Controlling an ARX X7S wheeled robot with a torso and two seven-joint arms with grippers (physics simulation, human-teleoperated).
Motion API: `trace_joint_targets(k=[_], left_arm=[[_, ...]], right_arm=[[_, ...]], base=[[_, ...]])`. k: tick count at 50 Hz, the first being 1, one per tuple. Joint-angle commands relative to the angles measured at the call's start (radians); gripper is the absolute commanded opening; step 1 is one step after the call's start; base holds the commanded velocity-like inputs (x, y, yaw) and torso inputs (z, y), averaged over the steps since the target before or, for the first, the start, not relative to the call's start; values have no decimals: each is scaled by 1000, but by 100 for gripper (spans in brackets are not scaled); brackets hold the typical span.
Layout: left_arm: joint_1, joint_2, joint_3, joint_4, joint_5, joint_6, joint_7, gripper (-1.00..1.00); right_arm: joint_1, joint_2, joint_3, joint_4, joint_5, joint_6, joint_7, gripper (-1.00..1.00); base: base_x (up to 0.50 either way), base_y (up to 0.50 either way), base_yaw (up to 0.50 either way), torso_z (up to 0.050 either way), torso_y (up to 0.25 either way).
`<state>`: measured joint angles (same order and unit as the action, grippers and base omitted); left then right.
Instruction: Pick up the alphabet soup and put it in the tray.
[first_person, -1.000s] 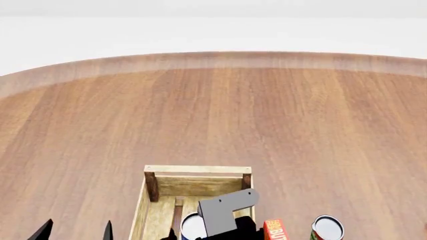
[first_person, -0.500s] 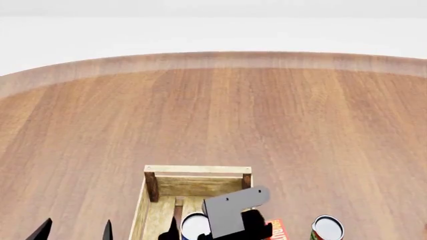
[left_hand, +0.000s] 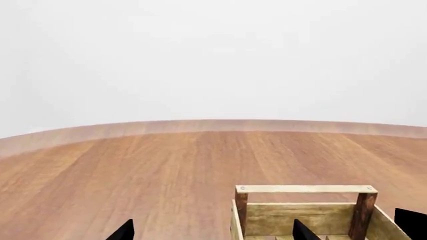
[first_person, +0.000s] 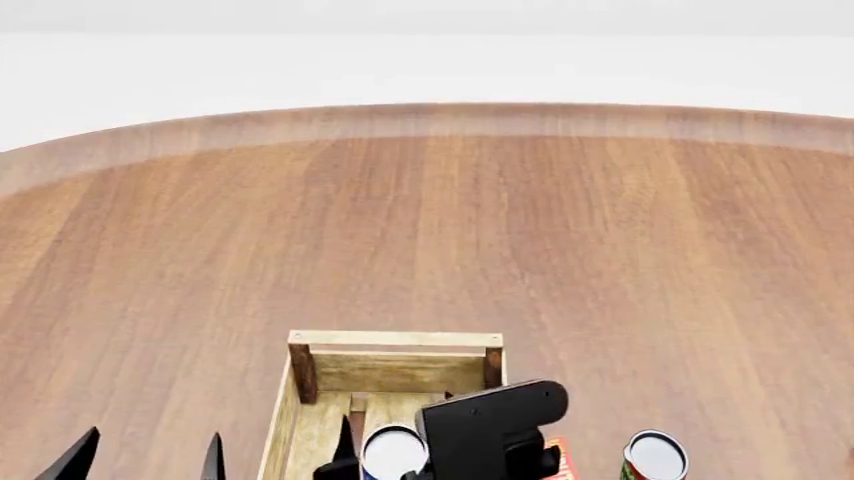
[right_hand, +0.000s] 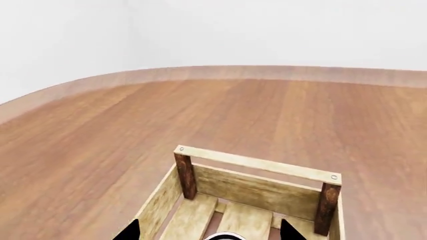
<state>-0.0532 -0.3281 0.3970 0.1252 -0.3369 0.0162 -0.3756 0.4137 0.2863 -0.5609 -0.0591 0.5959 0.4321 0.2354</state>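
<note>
The alphabet soup (first_person: 394, 452), a small can showing a pale top and a sliver of blue side, stands upright inside the tray (first_person: 394, 340), a light-wood crate with dark corner posts at the near middle of the table. My right gripper (right_hand: 209, 231) hangs over the tray (right_hand: 257, 164), open. Its two black fingertips (right_hand: 131, 231) sit much wider apart than the can's top (right_hand: 227, 236), which shows between them. The right arm (first_person: 487, 430) hides the tray's near right part. My left gripper (first_person: 144, 458) is open and empty, left of the tray (left_hand: 303, 189).
A slimmer red and green can (first_person: 654, 455) stands to the right of the tray. A red box (first_person: 561, 458) peeks out between that can and my right arm. The round wooden table (first_person: 427, 220) stretches far ahead to a curved edge.
My right wrist has shifted right and turned, so black housing now shows instead of a grey bracket. The can has stayed in the same spot in the tray. The left arm has moved slightly forward.
</note>
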Motion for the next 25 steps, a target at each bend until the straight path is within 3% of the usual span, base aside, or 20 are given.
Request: trace_joint_targets(k=[1,25], left_arm=[[9,-16,2,59,-5,-19,-11,100],[35,-46,14,191,0,-55,-42,100]], right_arm=[[-33,26,7,-97,5,-18,22,100],[-95,82,5,-258,-36,-64,73,100]], base=[[0,0,0,0,0],[0,0,0,0,0]])
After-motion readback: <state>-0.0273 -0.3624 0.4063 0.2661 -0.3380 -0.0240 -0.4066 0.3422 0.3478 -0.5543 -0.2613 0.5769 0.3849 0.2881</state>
